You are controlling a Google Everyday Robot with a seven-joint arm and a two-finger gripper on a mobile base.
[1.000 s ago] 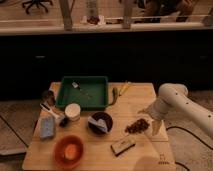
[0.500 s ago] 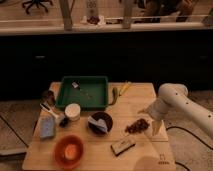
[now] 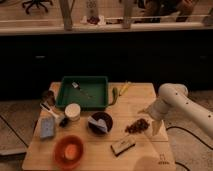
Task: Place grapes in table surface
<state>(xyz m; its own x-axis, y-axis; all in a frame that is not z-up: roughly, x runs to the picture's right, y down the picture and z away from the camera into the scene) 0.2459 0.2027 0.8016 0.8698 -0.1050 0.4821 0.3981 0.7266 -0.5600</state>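
- One small cluster of grapes (image 3: 136, 126) lies right of centre in the frame, low against the light wooden table surface (image 3: 137, 100) and apparently resting on it.
- The gripper (image 3: 153, 125) sits at the right end of the cluster, touching it or just beside it, at the end of the white arm (image 3: 172, 100) that comes in from the right edge of the frame.
- Whether the gripper has a hold on the grapes or has let them go cannot be told from this view.
- The step in hand, as I judge it, is the release and retreat, since the grapes already look to be down on the wood.
- If the grapes are held, the gripper should let go only with the cluster fully borne by the table, because a lumpy bunch can roll or shed berries.
- The retreat is best made straight up, or up and toward the right of the frame, so that nothing drags the cluster along.
- The dark bowl (image 3: 100, 122) with its pale cloth stands near on the left, so no sweep should go that way.
- The flat light tan block (image 3: 122, 145) lies just below and left of the grapes, apart from them, and is best left untouched.
- The green tray (image 3: 83, 106) in the upper middle is well apart and plays no part in this step.
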